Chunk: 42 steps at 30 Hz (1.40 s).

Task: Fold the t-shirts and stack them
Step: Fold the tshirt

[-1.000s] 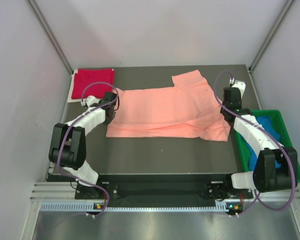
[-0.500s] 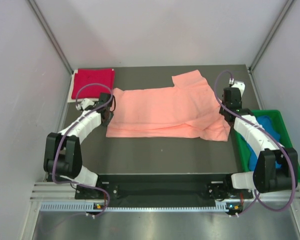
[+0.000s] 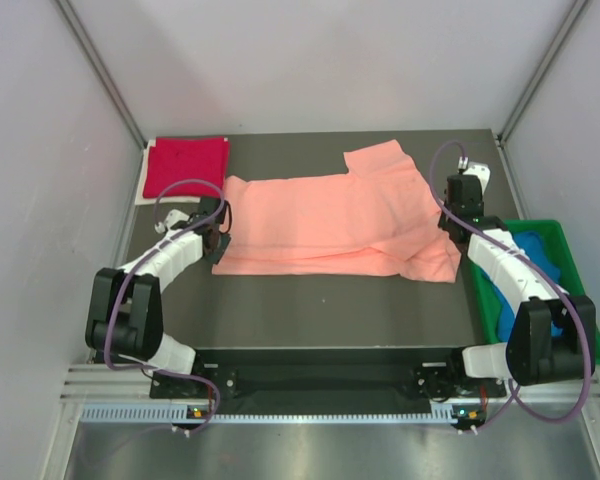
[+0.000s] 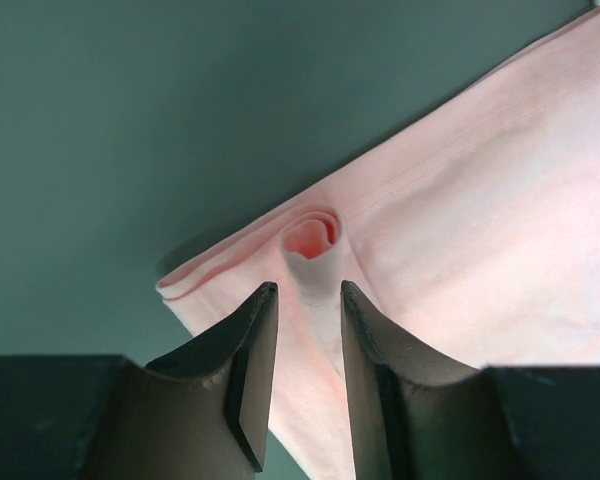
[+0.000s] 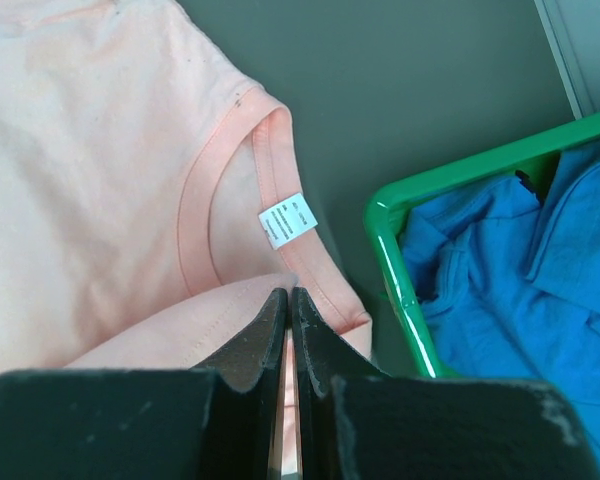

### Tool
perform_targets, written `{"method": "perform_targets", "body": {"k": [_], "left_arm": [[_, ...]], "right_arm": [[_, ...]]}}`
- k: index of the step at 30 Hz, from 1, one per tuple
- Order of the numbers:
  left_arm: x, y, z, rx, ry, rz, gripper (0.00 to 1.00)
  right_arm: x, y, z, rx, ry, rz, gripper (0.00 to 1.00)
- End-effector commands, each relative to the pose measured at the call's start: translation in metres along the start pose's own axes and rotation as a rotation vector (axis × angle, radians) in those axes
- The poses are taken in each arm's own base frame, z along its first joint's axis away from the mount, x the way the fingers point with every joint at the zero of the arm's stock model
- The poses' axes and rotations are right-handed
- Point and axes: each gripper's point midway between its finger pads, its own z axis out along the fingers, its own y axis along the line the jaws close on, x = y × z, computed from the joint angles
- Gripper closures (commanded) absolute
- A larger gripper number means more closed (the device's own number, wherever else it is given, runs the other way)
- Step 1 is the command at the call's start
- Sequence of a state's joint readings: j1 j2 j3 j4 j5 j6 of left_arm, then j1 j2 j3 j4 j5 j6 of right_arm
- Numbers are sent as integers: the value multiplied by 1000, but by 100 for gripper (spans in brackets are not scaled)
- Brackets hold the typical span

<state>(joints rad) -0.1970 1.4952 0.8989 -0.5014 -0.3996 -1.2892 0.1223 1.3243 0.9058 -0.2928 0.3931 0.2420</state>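
Table (image 3: 330,310) dark grey, matte, boxed by pale walls (image 3: 330,60). Between claws, salmon-pink t-shirt (image 3: 330,220) spread flat. At its hem, left gripper (image 4: 305,290) slightly spread, straddling puckered fold, not pinching. At its neck, right gripper (image 5: 288,292) pressed together on cloth fold (white label (image 5: 287,220) just ahead of tips). Right of that claw, green tray (image 5: 390,260) holding blue t-shirt (image 5: 520,270). Beyond left gripper, crimson-red t-shirt (image 3: 185,165), folded.
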Motion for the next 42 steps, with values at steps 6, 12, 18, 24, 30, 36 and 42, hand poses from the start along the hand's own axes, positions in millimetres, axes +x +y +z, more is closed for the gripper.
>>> {"method": "perform_targets", "body": {"k": [6,12,18,24,30,36,42], "left_arm": [[8,3,11,-11,14,-28,63],[6,-2,18,-4,-5,-36,88],[-14,-12,17,-3,-94,-53,100],[-27,-15,20,-38,-147,-58,100],[-21,-18,30,-58,-130,-55,100],[-24,-28,34,-66,-136,-74,100],[-28,-37,35,-92,-128,-71,78]], "right_arm": [[-22,13,-4,-40,-39,36,99],[-21,14,-3,-42,-36,34,99],[-34,15,-3,-41,-68,37,100],[-36,9,3,9,-67,19,100],[-40,16,6,-21,-79,21,100],[-57,25,11,-47,-109,27,100],[-56,33,20,-66,-89,1,100]]}}
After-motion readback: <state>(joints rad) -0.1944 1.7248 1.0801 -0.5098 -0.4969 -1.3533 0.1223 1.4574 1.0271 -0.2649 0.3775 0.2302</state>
